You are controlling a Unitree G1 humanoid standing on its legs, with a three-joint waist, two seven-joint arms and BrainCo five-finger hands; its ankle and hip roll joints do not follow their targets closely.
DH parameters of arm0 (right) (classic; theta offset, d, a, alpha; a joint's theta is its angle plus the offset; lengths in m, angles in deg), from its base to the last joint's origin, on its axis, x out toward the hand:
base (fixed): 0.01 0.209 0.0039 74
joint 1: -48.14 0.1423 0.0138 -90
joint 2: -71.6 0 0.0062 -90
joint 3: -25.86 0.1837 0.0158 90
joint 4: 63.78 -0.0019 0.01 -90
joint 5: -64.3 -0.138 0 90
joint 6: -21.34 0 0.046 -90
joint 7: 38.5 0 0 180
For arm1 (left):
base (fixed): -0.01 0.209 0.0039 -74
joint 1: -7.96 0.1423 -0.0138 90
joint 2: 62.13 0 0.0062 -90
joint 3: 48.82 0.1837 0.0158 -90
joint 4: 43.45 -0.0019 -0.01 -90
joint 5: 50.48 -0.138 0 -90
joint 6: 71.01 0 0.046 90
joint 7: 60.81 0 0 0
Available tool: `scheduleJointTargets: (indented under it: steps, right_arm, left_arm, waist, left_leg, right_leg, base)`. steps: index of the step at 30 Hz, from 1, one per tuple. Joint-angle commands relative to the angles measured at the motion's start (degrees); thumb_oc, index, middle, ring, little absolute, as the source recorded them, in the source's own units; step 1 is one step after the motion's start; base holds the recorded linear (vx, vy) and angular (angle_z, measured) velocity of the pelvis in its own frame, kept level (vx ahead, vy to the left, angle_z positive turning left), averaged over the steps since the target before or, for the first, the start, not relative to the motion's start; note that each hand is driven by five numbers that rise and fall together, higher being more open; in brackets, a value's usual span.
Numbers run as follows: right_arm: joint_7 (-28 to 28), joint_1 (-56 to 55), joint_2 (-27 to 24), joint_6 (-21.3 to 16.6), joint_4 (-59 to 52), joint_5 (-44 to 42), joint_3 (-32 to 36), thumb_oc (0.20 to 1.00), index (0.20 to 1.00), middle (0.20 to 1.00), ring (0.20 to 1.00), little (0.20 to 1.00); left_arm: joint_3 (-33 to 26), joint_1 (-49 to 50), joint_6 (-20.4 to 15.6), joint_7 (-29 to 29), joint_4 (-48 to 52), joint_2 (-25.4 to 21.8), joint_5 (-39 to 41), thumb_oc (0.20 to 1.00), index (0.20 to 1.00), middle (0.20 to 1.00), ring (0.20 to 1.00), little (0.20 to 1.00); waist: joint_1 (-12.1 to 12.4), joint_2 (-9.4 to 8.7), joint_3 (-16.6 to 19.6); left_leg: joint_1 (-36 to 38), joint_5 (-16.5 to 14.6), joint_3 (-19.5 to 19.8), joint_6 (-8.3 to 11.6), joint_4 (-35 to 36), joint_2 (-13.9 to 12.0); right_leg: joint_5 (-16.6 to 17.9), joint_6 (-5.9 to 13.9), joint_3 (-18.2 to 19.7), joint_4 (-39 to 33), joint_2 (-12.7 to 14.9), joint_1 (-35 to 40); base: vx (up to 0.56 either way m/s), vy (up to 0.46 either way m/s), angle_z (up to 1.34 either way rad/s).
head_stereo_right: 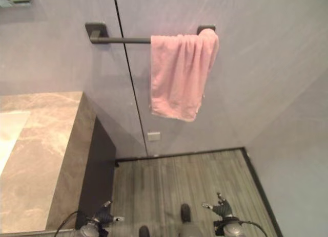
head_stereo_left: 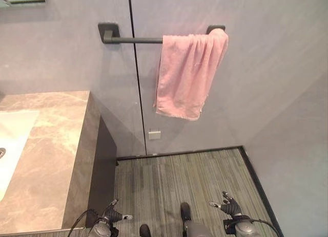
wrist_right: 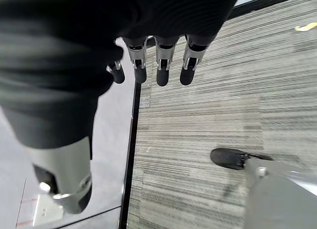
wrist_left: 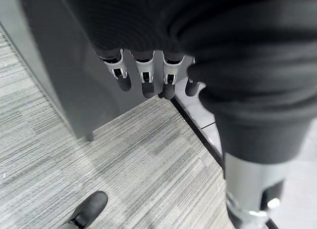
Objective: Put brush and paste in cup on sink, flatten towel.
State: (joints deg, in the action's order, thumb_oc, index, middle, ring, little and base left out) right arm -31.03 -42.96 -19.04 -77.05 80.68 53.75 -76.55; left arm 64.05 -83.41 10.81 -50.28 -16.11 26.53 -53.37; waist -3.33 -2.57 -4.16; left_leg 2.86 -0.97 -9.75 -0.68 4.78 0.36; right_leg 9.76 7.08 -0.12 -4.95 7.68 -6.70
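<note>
Pink towel [head_stereo_left: 187,76] is hanging bunched at the bar's [head_stereo_left: 136,40] right end; you're dangling both left hand [wrist_left: 143,75] and right hand [wrist_right: 158,66] empty, fingers relaxed, so a one-sided tug risks dragging it off.

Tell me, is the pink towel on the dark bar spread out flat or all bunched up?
Bunched up. The pink cloth towel hangs gathered in folds at the right end of the dark metal wall bar, leaving the rest of it bare.

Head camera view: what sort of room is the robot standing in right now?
Most likely a bathroom: a pink towel hangs bunched on a wall rail, and a marble counter with a white sink basin stands at the left.
</note>
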Motion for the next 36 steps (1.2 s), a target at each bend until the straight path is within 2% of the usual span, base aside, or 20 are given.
scheduleJointTargets:
  steps: [1,7,12,15,17,18,19,21,22,23,24,26,28,29,30,31,33,34,35,36]
  right_arm:
    - [1.30,3.08,-3.33,-2.40,-1.27,-3.11,0.81,1.000,1.000,1.000,1.000,1.000]
    - [2.03,4.91,-3.53,-2.50,-0.92,-0.81,-1.44,1.000,1.000,1.000,1.000,1.000]
    - [2.27,4.13,-3.86,-4.27,-5.23,-1.01,-1.07,1.000,1.000,1.000,1.000,1.000]
    - [2.07,3.08,-3.97,-4.36,-6.45,-0.59,-1.32,1.000,1.000,1.000,1.000,1.000]
    - [2.15,1.79,-4.57,-4.51,-8.56,-0.04,-1.69,1.000,1.000,1.000,1.000,1.000]
    - [2.25,0.35,-5.57,-4.85,-11.29,0.36,-1.61,1.000,1.000,1.000,1.000,1.000]
    - [2.39,-0.07,-6.03,-4.95,-12.04,0.43,-1.54,1.000,1.000,1.000,1.000,1.000]
    - [2.61,-0.81,-6.38,-4.83,-12.79,0.94,-1.67,1.000,1.000,1.000,1.000,1.000]
    - [3.22,-0.20,-6.79,-4.68,-12.51,2.66,-2.59,1.000,1.000,1.000,1.000,1.000]
    - [4.18,0.82,-8.07,-4.06,-13.35,9.66,-5.86,1.000,1.000,1.000,1.000,1.000]
    - [3.77,0.79,-8.08,-4.33,-13.61,10.38,-6.98,1.000,1.000,1.000,1.000,1.000]
    - [3.35,1.02,-8.51,-4.21,-14.18,11.79,-8.88,1.000,1.000,1.000,1.000,1.000]
    - [3.31,1.91,-7.62,-4.01,-12.44,12.78,-10.21,1.000,1.000,1.000,1.000,1.000]
    - [2.59,1.61,-7.46,-3.94,-13.91,13.58,-11.00,1.000,1.000,1.000,1.000,1.000]
    - [2.04,1.64,-6.61,-4.09,-13.51,14.02,-11.93,1.000,1.000,1.000,1.000,1.000]
    - [2.04,1.64,-6.58,-4.11,-13.49,14.02,-11.93,1.000,1.000,1.000,1.000,1.000]
    - [1.67,1.82,-5.98,-3.81,-13.78,13.57,-11.51,1.000,1.000,1.000,1.000,1.000]
    - [1.37,2.10,-5.47,-3.84,-14.30,13.41,-11.33,1.000,1.000,1.000,1.000,1.000]
    - [1.37,2.12,-5.46,-3.83,-14.30,13.41,-11.33,1.000,1.000,1.000,1.000,1.000]
    - [1.32,3.03,-4.59,-3.35,-14.23,13.22,-11.70,1.000,1.000,1.000,1.000,1.000]
  left_arm:
    - [0.00,-3.65,-1.92,0.27,1.51,-0.15,-0.42,1.000,1.000,1.000,1.000,1.000]
    - [0.00,-4.64,-1.76,0.63,-0.14,0.91,0.09,1.000,1.000,1.000,1.000,1.000]
    - [-1.48,-4.81,-1.88,2.10,-1.52,1.31,0.55,1.000,1.000,1.000,1.000,1.000]
    - [-2.42,-5.18,-1.71,2.20,-2.44,1.13,1.36,1.000,1.000,1.000,1.000,1.000]
    - [-3.04,-5.60,-1.62,2.31,-2.58,0.80,1.59,1.000,1.000,1.000,1.000,1.000]
    - [-3.51,-5.74,-1.72,2.57,-1.63,0.58,1.84,1.000,1.000,1.000,1.000,1.000]
    - [-3.37,-6.08,-1.73,2.78,-0.89,0.52,1.87,1.000,1.000,1.000,1.000,1.000]
    - [-3.18,-7.10,-1.92,3.53,-0.30,0.07,2.26,1.000,1.000,1.000,1.000,1.000]
    - [-3.16,-7.76,-2.08,4.01,-0.53,-0.18,2.66,1.000,1.000,1.000,1.000,1.000]
    - [-2.49,-8.68,-2.10,5.06,-0.33,-0.52,1.05,1.000,1.000,1.000,1.000,1.000]
    - [-1.76,-9.43,-2.42,6.50,-0.07,-0.79,-0.50,1.000,1.000,1.000,1.000,1.000]
    - [-0.61,-10.37,-2.53,6.88,1.88,-0.98,-1.26,1.000,1.000,1.000,1.000,1.000]
    - [0.28,-10.82,-2.68,7.14,3.15,-1.24,-2.34,1.000,1.000,1.000,1.000,1.000]
    - [0.68,-10.04,-2.73,6.75,4.32,-1.31,-2.97,1.000,1.000,1.000,1.000,1.000]
    - [2.26,-9.97,-3.03,6.87,6.34,-1.81,-5.36,1.000,1.000,1.000,1.000,1.000]
    - [2.26,-9.95,-3.00,6.86,6.38,-1.85,-5.36,1.000,1.000,1.000,1.000,1.000]
    - [2.78,-9.77,-3.29,6.37,8.20,-2.70,-5.89,1.000,1.000,1.000,1.000,1.000]
    - [2.51,-9.17,-3.37,6.26,9.60,-3.38,-5.77,1.000,1.000,1.000,1.000,1.000]
    - [2.50,-9.17,-3.36,6.24,9.63,-3.40,-5.76,1.000,1.000,1.000,1.000,1.000]
    - [2.77,-8.85,-3.05,5.75,11.41,-4.45,-5.85,1.000,1.000,1.000,1.000,1.000]
  waist:
    - [-0.25,0.20,-0.12]
    - [0.30,0.29,0.38]
    - [0.05,0.73,-0.28]
    - [-0.44,1.09,-0.56]
    - [-0.95,1.07,-1.37]
    - [-1.08,1.06,-3.02]
    - [-1.21,1.01,-3.94]
    - [-1.24,0.79,-5.34]
    - [-0.91,0.97,-5.78]
    - [-0.58,1.26,-6.06]
    - [-0.73,1.85,-5.73]
    - [0.23,2.46,-6.07]
    - [0.85,3.06,-5.93]
    - [0.90,3.11,-5.61]
    - [0.86,2.82,-4.96]
    - [0.88,2.75,-4.89]
    - [0.65,2.27,-4.72]
    - [0.75,1.70,-4.88]
    - [0.87,1.76,-4.76]
    - [0.81,1.41,-5.14]
  left_leg:
    - [-3.73,-0.72,3.27,2.67,-5.79,-4.12]
    - [-2.42,-0.08,3.73,3.90,-4.84,-5.63]
    - [-1.81,0.45,3.19,4.26,-4.32,-7.07]
    - [-2.16,0.99,3.71,4.68,-4.64,-7.85]
    - [-4.08,0.76,4.46,5.07,-9.24,-8.52]
    - [-8.04,1.91,5.23,5.81,-17.77,-8.36]
    - [-10.73,2.88,5.66,6.14,-22.11,-8.10]
    - [-14.71,4.84,6.31,6.47,-26.36,-7.24]
    - [-16.21,4.80,7.39,6.22,-24.04,-5.79]
    - [-17.42,3.59,7.30,5.53,-19.16,-5.27]
    - [-18.66,5.97,5.81,5.46,-12.83,-6.40]
    - [-22.23,8.80,6.12,5.81,-7.82,-7.33]
    - [-22.17,10.79,6.71,6.34,-6.13,-7.67]
    - [-20.78,9.78,7.01,5.74,-6.43,-7.59]
    - [-21.21,8.53,7.79,4.98,-8.87,-6.51]
    - [-21.35,8.40,7.75,4.95,-9.07,-6.46]
    - [-21.67,6.05,6.63,3.88,-12.97,-4.84]
    - [-21.26,3.67,5.57,2.74,-14.81,-3.90]
    - [-21.41,3.78,5.50,2.75,-14.75,-4.03]
    - [-19.49,2.28,4.40,1.28,-14.61,-3.16]
  right_leg:
    - [-5.38,1.65,0.19,4.21,-0.42,1.18]
    - [-6.92,0.74,-1.07,3.60,-1.60,3.29]
    - [-9.10,0.35,-0.58,8.55,-3.22,1.06]
    - [-10.48,-0.56,0.07,9.94,-4.55,0.33]
    - [-11.09,-1.57,0.77,10.53,-5.73,-0.02]
    - [-11.37,-2.77,0.82,10.64,-6.39,0.21]
    - [-11.58,-3.23,0.55,10.67,-6.43,0.35]
    - [-12.03,-3.79,-0.12,10.71,-6.13,0.74]
    - [-12.05,-3.63,-0.12,10.50,-6.01,0.73]
    - [-12.72,-3.01,-0.35,9.82,-5.52,1.52]
    - [-13.33,-2.64,-0.50,9.37,-5.45,1.93]
    - [-14.27,-2.41,0.28,9.26,-5.27,3.09]
    - [-15.42,-2.15,1.37,9.58,-4.95,4.70]
    - [-16.13,-1.73,2.57,9.85,-4.61,5.25]
    - [-16.40,-0.98,3.76,10.19,-2.86,6.39]
    - [-16.44,-0.94,3.79,10.20,-2.79,6.33]
    - [-16.32,0.11,4.62,12.13,-0.95,6.45]
    - [-15.89,0.85,5.33,15.05,0.42,5.96]
    - [-15.75,0.85,5.45,15.04,0.31,5.73]
    - [-10.38,1.84,6.49,20.38,1.13,2.40]
  base:
    - [0.07,-0.099,0.28]
    - [0.07,-0.102,0.06]
    - [0.02,-0.066,0.05]
    - [0.07,-0.135,-0.14]
    - [0.05,-0.173,-0.05]
    - [0.03,-0.214,-0.01]
    - [0.04,-0.222,0.11]
    - [0.05,-0.090,0.22]
    - [0.18,0.041,0.32]
    - [0.25,0.131,0.17]
    - [0.30,0.184,0.04]
    - [0.28,0.204,0.03]
    - [0.31,0.236,0.25]
    - [0.39,0.400,-0.61]
    - [0.27,0.303,-1.17]
    - [0.30,0.344,-0.93]
    - [0.25,0.326,-0.48]
    - [0.19,0.293,-0.23]
    - [0.24,0.399,-0.47]
    - [0.12,0.205,-0.54]
